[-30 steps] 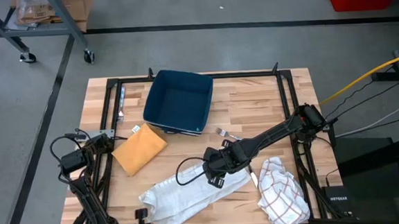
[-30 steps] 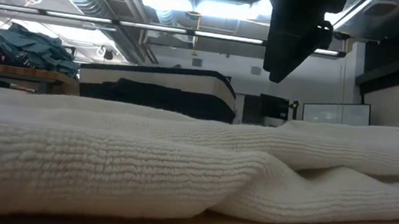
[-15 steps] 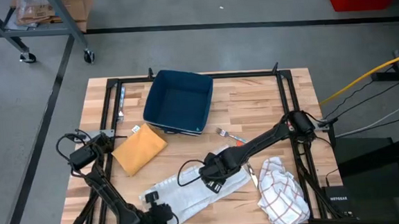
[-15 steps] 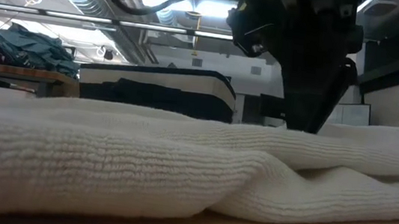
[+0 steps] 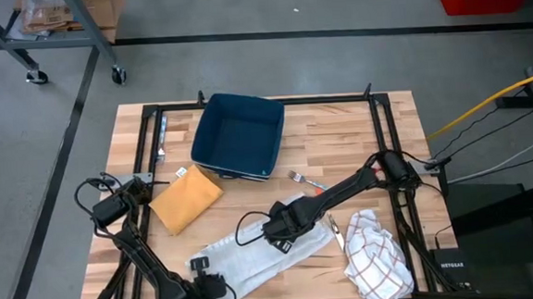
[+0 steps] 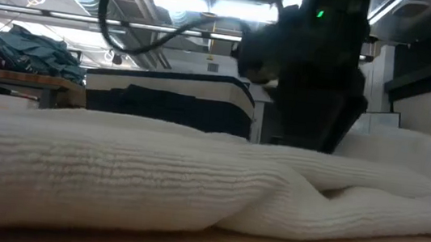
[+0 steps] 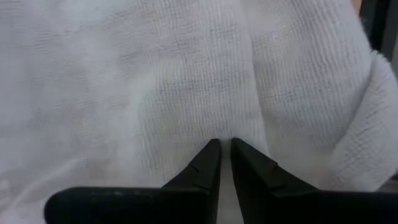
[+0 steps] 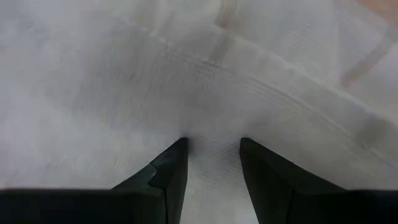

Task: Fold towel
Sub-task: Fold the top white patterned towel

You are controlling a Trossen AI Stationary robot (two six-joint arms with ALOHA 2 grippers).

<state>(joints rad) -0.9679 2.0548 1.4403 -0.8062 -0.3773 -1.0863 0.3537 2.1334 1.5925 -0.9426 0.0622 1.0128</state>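
Observation:
A white towel (image 5: 255,257) lies crumpled along the table's near edge and fills both wrist views (image 7: 124,74) (image 8: 186,74). My left gripper (image 5: 207,272) (image 7: 225,144) is over the towel's left end, fingers shut to a thin slit, tips at the cloth. My right gripper (image 5: 283,230) (image 8: 213,144) points down over the towel's far right part. It is open, with its tips at the cloth beside a woven hem band (image 8: 261,68). In the low view it stands dark behind the towel's ridge (image 6: 317,84). My left gripper touches the towel's upper surface (image 7: 227,124) near its left end with its shut tips, slanting down from above. A crease runs away from the tips. Whether any cloth is caught between them I cannot tell. The towel lies on the table. My right gripper sets its two spread fingertips (image 8: 171,158) on the towel's top layer (image 8: 213,127) just short of the hem band, from above, pointing down. Flat cloth shows between them, and the towel stays on the table.
A blue bin (image 5: 238,137) stands at the far middle. An orange envelope (image 5: 186,199) lies to the left, and a red-checked cloth (image 5: 377,254) at the near right. A fork (image 5: 298,177) lies beyond the towel. Bare wood shows at the far right.
My left gripper has come in from the near left and down over the towel's left end, tipping as it went. My right gripper has sunk straight down onto the towel, rolling a little. In the low view the towel's right part has bulged up beside it.

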